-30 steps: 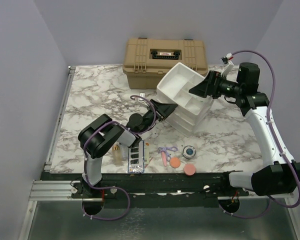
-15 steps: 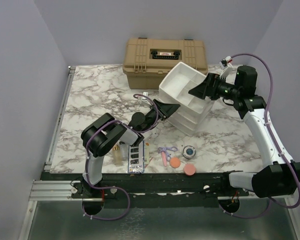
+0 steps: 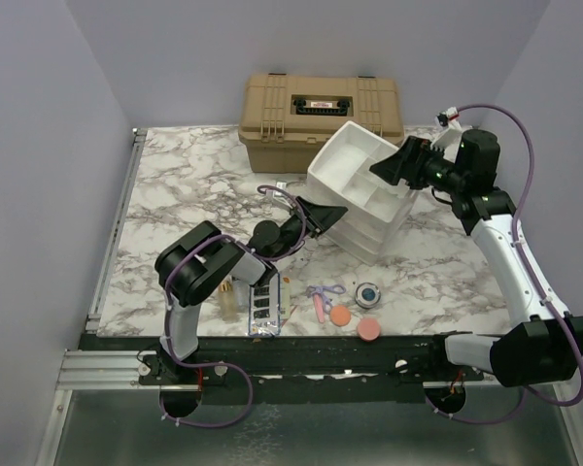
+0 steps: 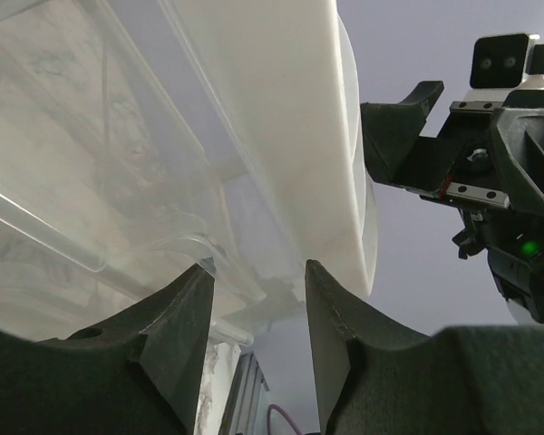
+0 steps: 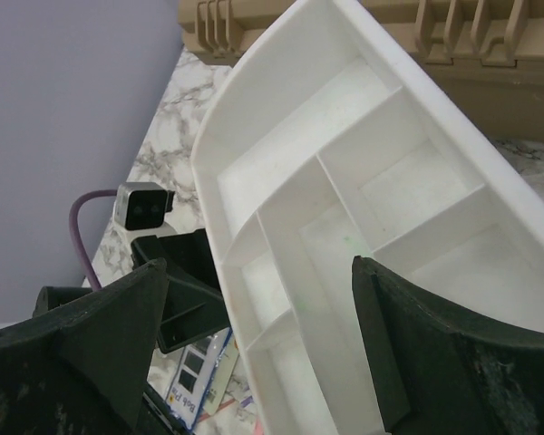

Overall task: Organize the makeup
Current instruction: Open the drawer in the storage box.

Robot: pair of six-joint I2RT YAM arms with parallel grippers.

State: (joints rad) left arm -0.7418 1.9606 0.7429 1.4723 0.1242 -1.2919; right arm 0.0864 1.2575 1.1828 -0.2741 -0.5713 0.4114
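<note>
The makeup lies along the table's near edge: a flat dark palette [image 3: 262, 303], a clear bottle [image 3: 231, 299], a purple curler [image 3: 326, 290], a pink tube [image 3: 319, 309], an orange disc [image 3: 340, 316], a pink disc [image 3: 369, 328] and a small dark jar [image 3: 367, 291]. The white tiered organizer [image 3: 364, 189] stands tilted behind them. My left gripper [image 3: 326, 214] is open at the organizer's lower left edge [image 4: 281, 136], which sits at its tips [image 4: 257, 272]. My right gripper [image 3: 394, 167] is wide open just above the top tray [image 5: 344, 208], holding nothing [image 5: 258, 272].
A tan hard case [image 3: 321, 107] stands closed at the back, right behind the organizer. Lavender walls close in the table on the left, back and right. The palette also shows in the right wrist view [image 5: 195, 367], below my left gripper.
My right wrist has shifted slightly above the organizer. The left arm, the organizer and the makeup have barely moved.
</note>
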